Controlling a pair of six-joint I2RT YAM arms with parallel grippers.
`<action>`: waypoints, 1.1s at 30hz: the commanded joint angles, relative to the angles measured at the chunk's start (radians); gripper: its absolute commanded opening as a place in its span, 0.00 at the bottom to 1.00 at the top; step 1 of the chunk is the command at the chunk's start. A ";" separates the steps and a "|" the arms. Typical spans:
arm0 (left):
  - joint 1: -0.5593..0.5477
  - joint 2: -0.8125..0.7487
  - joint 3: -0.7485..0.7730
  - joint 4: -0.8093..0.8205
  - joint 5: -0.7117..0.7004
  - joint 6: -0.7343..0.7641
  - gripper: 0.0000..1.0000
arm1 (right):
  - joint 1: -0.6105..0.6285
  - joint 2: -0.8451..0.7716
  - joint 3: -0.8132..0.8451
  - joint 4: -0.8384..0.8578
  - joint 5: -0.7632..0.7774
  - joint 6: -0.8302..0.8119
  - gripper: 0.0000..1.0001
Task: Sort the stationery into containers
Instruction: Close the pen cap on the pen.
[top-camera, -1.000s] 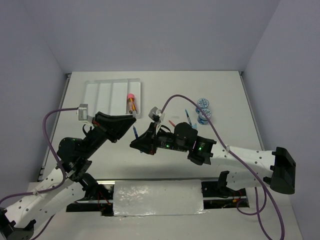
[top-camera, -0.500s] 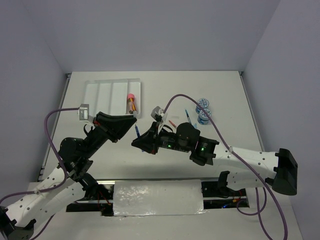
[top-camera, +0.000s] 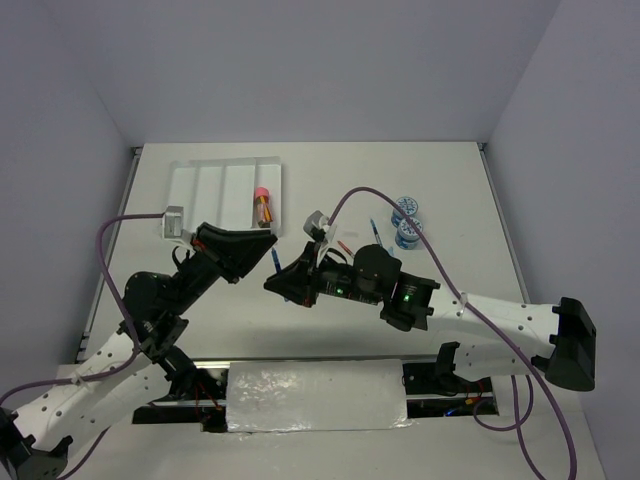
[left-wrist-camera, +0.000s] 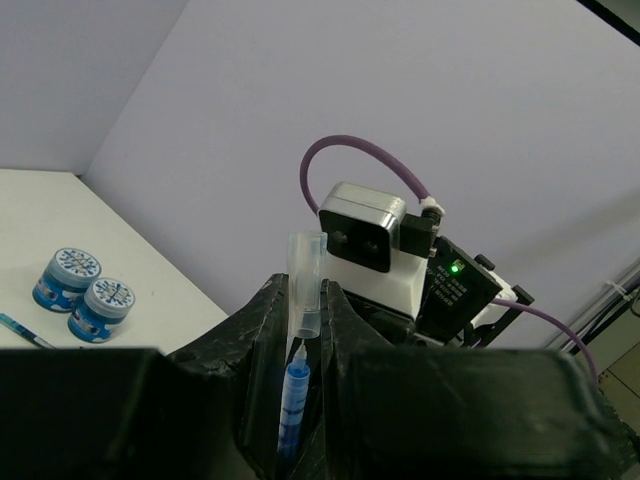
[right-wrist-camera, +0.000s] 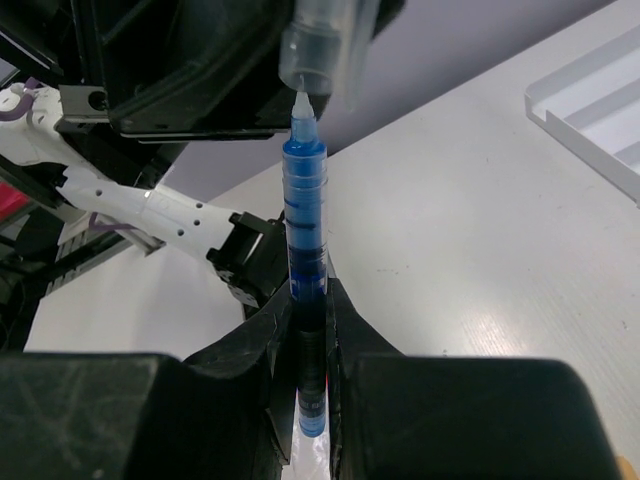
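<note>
Above the table's middle, my left gripper (top-camera: 268, 240) is shut on a clear pen cap (left-wrist-camera: 305, 285), its open mouth turned toward the pen. A blue pen (top-camera: 273, 263) stands in my right gripper (top-camera: 277, 284), which is shut on its barrel (right-wrist-camera: 305, 230). The pen's tip sits right at the mouth of the cap (right-wrist-camera: 325, 45), between my left fingers (left-wrist-camera: 255, 330). The white four-compartment tray (top-camera: 210, 185) lies at the back left, and a pink-capped orange piece (top-camera: 263, 206) rests in its rightmost compartment.
Two blue-lidded tubs (top-camera: 405, 207) (top-camera: 407, 236) stand right of centre, also seen as tubs (left-wrist-camera: 66, 278) in the left wrist view. A thin blue pen (top-camera: 375, 232) and a red pen (top-camera: 343, 245) lie beside them. A foil-wrapped block (top-camera: 315, 398) sits at the near edge.
Both arms have shifted only slightly. The pen tip has closed in on the cap's mouth. Both grips are unchanged.
</note>
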 joint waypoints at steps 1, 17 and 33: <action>-0.005 0.008 0.002 0.042 0.021 0.015 0.00 | 0.009 -0.023 0.056 0.009 0.027 -0.021 0.00; -0.007 0.006 -0.012 0.063 0.020 0.006 0.00 | 0.009 -0.054 0.056 -0.013 0.130 0.010 0.00; -0.012 0.016 -0.029 0.080 0.030 -0.002 0.00 | 0.006 -0.032 0.154 -0.051 0.198 0.046 0.00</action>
